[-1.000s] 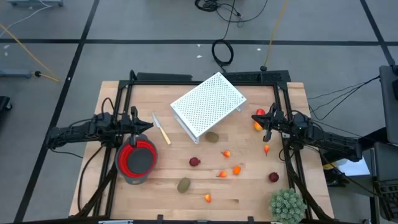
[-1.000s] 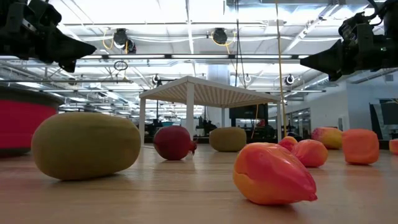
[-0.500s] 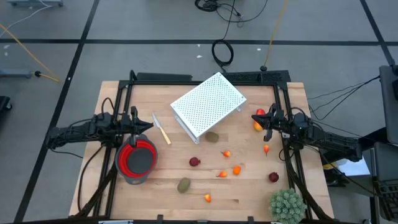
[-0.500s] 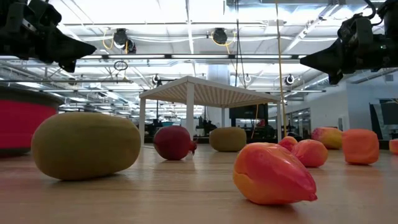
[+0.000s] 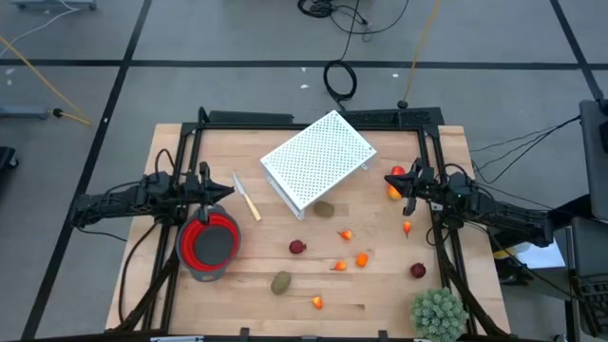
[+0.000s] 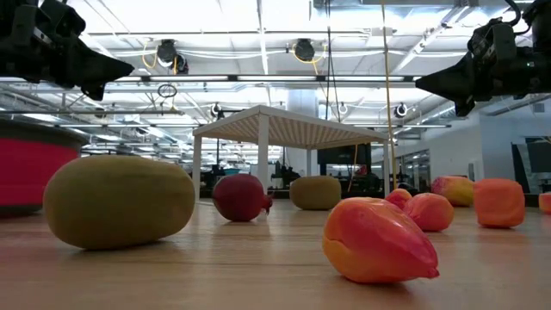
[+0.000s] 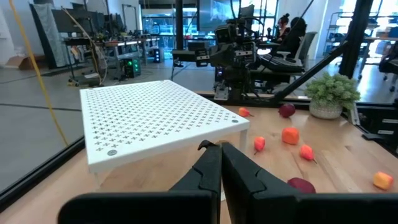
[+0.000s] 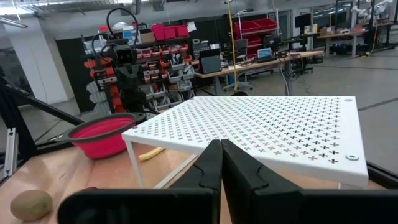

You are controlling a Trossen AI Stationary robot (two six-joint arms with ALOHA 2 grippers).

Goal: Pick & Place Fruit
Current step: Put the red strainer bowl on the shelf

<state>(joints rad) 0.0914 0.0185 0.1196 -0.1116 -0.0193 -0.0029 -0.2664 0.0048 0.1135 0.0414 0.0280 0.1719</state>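
Right claw (image 5: 389,180) (fingers pressed together, empty) hangs at the desk's (image 5: 380,294) right edge, just beside an orange-red fruit (image 5: 394,191); remaining fruit pieces (image 5: 361,258) lie scattered mid-desk, apart from it. Left claw (image 5: 230,189), likewise pressed together and empty, sits just above the red bowl (image 5: 210,243), with the knife (image 5: 248,199) beside. The white perforated stand (image 5: 318,161) occupies the space between both claws.

Low view: red bowl (image 6: 21,172) cut off by frame edge, only part shows. Olive fruit (image 5: 324,209) partly under white perforated rack (image 5: 318,161) from above. Right wrist view: knife (image 8: 151,153) handle visible beside rack leg.
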